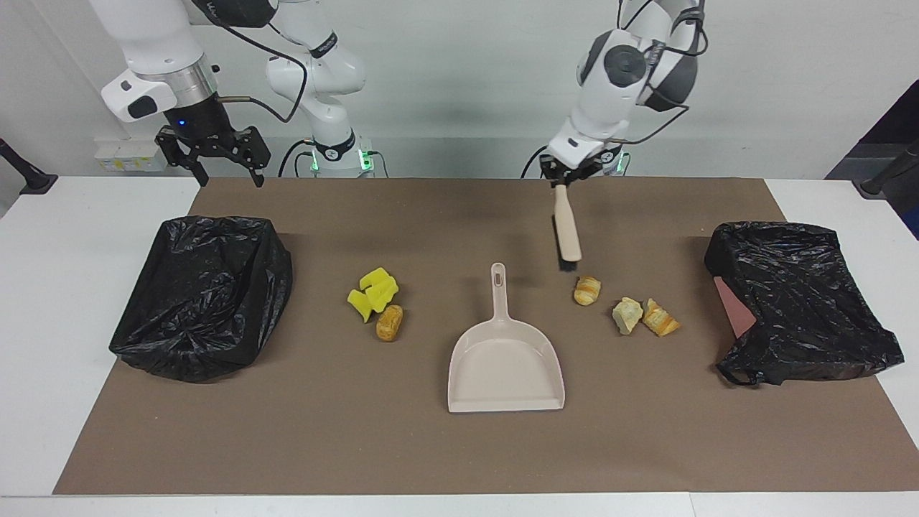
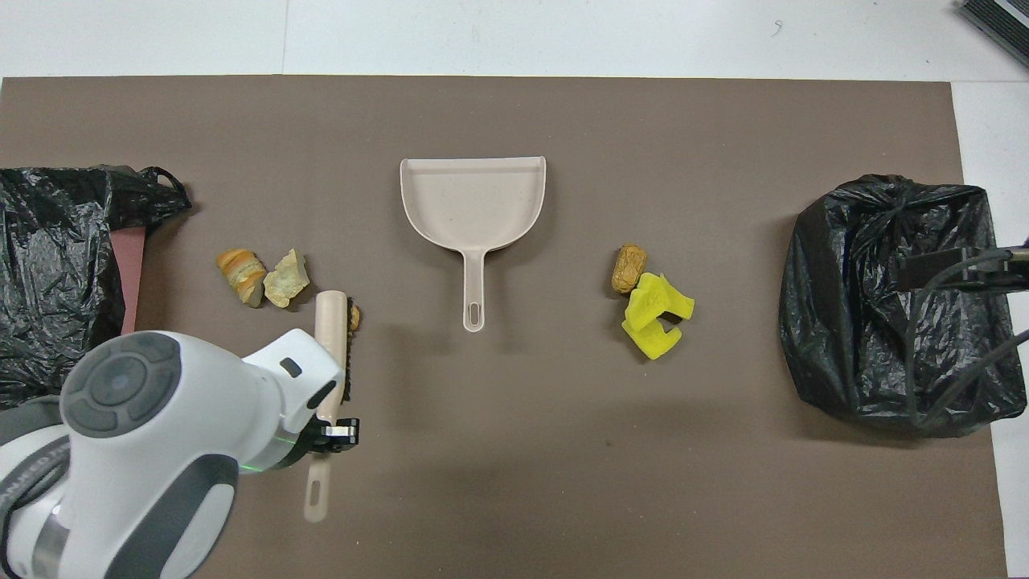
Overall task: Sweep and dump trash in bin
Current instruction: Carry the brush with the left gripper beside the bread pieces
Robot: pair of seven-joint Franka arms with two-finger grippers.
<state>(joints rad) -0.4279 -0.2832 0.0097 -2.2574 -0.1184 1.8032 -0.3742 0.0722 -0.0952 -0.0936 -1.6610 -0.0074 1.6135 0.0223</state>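
We see three tan-orange bread chunks lying toward the left arm's end of the brown mat, and yellow sponge pieces touching a brown roll toward the right arm's end.

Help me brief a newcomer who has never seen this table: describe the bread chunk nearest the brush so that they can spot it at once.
Start at the beige dustpan in the middle of the brown mat. Toward the left arm's end lie three bread chunks; the one meant is closest to the dustpan's handle, just under the bristles of the brush in the left gripper. It lies alone, while the other two touch.
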